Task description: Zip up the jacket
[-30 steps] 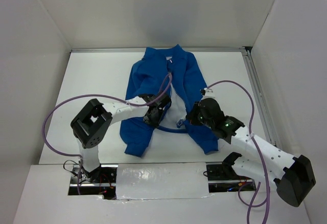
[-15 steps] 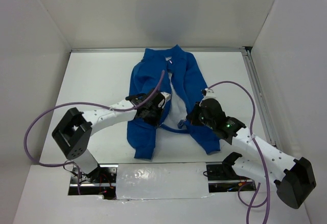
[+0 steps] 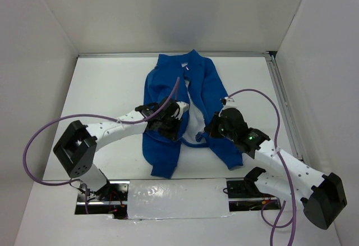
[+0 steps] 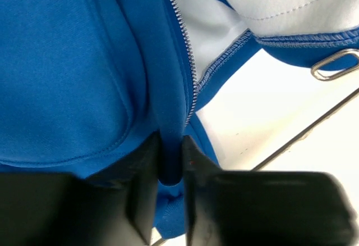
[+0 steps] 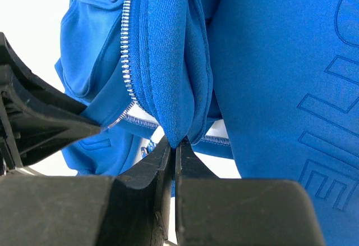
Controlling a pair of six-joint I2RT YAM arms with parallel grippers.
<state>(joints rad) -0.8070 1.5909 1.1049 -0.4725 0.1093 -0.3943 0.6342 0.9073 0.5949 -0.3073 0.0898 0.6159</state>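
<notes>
Tabletop [image 3: 101, 83] holds jacket [image 3: 210, 89], left tool [image 4: 171, 147] and right tool [image 5: 173, 145] pinching it.

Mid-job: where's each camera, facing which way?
Top external: above and behind the bases, facing down at the jacket on the table; left arm and right arm show.
Left wrist: on that wrist, facing along the left gripper, pinching a fold by the zipper teeth.
Right wrist: likewise, right gripper pinching a fold.
Shared: both wrist views show zipper teeth.
</notes>
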